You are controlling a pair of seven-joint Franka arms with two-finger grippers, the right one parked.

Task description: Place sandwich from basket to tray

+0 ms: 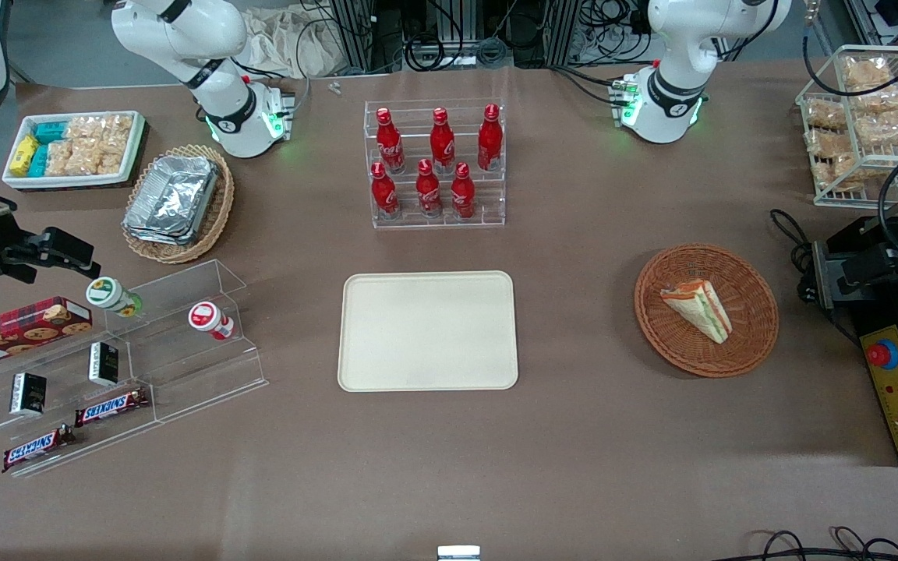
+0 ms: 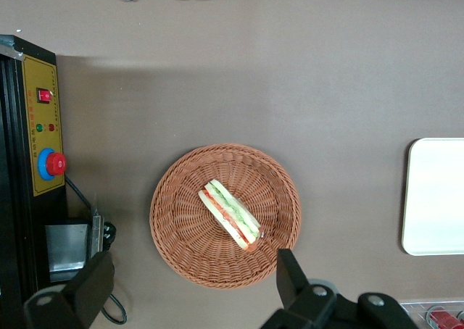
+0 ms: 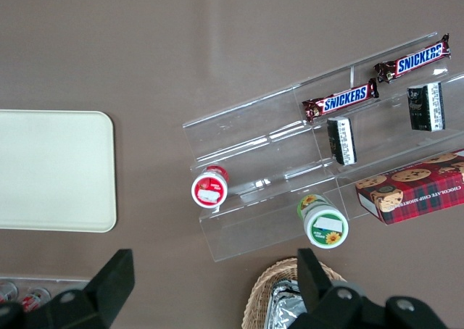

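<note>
A wrapped sandwich (image 1: 698, 308) lies on its side in a round wicker basket (image 1: 753, 343) toward the working arm's end of the brown table (image 1: 589, 467), its orange-red and green filling showing along one edge. The cream tray (image 1: 427, 330) sits bare near the middle of the table, well apart from the basket and nearer to the front camera than a clear rack of red soda bottles (image 1: 437, 165). In the left wrist view the gripper (image 2: 190, 289) hangs high above the basket rim (image 2: 174, 249), its two dark fingers (image 2: 290, 275) spread wide and holding nothing, with the sandwich (image 2: 230, 214) resting free in the basket's middle. A black control box with a red button (image 2: 51, 164) stands just beside the basket, toward the table's end
</note>
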